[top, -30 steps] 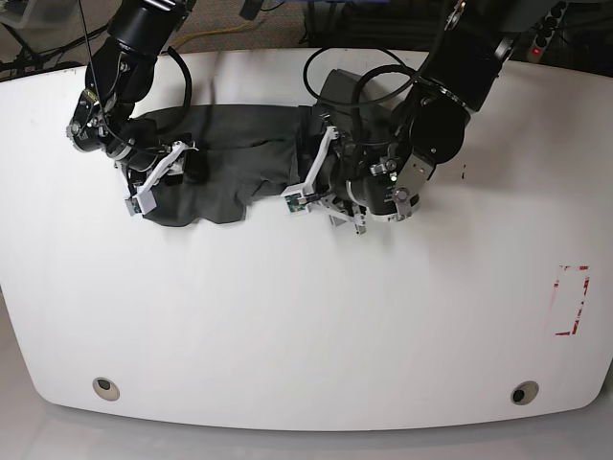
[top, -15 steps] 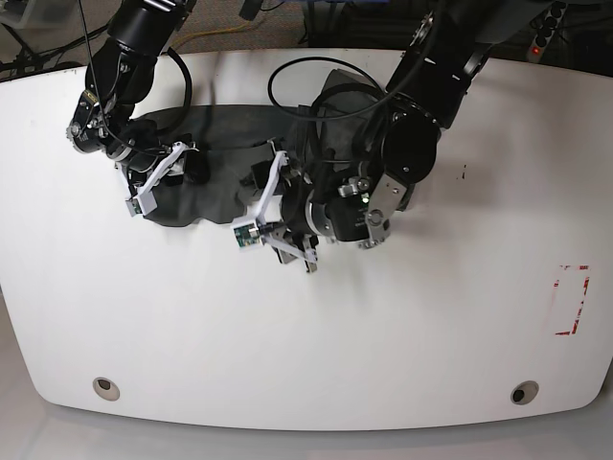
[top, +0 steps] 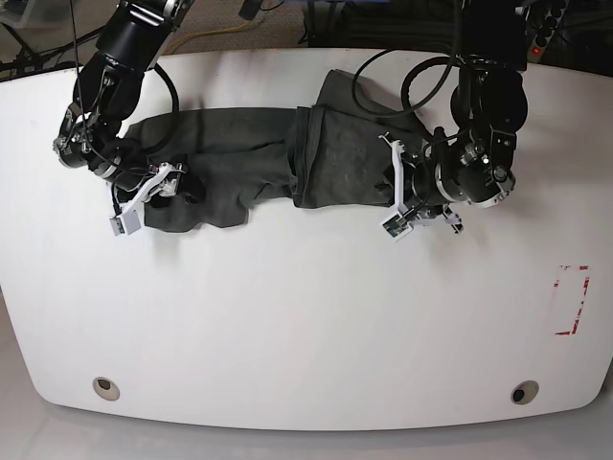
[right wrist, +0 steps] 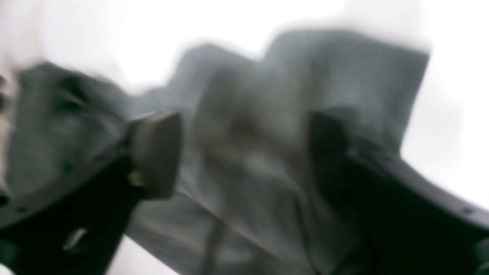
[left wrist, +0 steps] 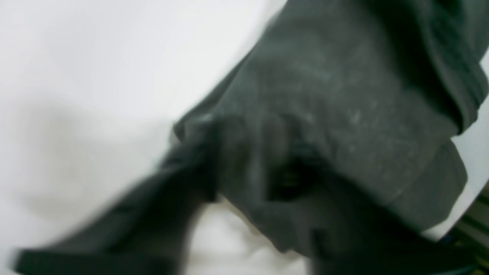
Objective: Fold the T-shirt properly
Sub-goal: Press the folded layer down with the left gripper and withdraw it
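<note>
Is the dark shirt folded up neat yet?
Not yet. The dark charcoal-grey soft T-shirt lies stretched out and wrinkly across the white table, only partly doubled over.

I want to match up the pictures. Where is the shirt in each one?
Base view: the shirt lies stretched across the far middle of the table, between the two arms.
Left wrist view: the shirt fills the right and lower part, blurred.
Right wrist view: the shirt fills the middle, behind the right end effector.
Shared landmark: the white table around the cloth.

t-shirt (top: pixel 287 158): 1 (dark grey) | table (top: pixel 306 316): 1 | arms: 2
</note>
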{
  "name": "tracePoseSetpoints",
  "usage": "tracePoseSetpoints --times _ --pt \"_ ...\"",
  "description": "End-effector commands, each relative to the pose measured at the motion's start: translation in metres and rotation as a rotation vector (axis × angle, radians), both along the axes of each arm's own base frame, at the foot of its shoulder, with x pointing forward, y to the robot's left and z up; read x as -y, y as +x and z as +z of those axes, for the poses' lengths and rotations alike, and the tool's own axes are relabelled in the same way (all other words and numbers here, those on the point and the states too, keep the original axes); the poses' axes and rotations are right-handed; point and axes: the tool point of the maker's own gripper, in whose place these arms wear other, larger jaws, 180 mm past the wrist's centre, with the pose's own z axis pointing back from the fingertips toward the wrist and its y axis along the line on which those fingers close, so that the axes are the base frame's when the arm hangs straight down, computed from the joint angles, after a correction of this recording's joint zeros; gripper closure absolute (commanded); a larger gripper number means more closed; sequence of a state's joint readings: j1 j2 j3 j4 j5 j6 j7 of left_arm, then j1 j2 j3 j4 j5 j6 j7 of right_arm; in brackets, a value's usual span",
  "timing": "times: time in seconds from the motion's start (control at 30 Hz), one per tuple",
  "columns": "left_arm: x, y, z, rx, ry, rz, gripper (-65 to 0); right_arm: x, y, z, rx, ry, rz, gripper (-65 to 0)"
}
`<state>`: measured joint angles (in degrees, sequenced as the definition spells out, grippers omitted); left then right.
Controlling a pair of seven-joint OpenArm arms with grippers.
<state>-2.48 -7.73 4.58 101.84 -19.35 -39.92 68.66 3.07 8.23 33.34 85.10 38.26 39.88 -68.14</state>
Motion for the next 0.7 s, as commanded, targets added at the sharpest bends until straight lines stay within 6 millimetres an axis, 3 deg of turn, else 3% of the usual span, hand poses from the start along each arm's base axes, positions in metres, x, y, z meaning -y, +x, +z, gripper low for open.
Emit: tracePoseSetpoints --times 0.0,0.27,0.47,0.67 --pt "-0.006 -0.001 0.003 0.014 -0.029 0.029 -4.6 0.014 0.012 0.026 0.098 0.045 -0.046 -55.6" --pt "-0.005 -0.022 -0.018 -0.056 -0.047 0.044 -4.3 0.069 0.008 0.043 0.145 0.033 -0.166 -56.8" --pt "-0.007 -0.034 -0.049 -0.144 -0.088 0.071 -4.3 0.119 -0.013 0.019 0.056 0.067 -0.294 -56.8" --pt "-0.020 -0.037 -0.056 -0.165 -0.067 0.081 -4.3 0.123 -0.031 0.001 -0.009 0.105 -0.313 -56.4"
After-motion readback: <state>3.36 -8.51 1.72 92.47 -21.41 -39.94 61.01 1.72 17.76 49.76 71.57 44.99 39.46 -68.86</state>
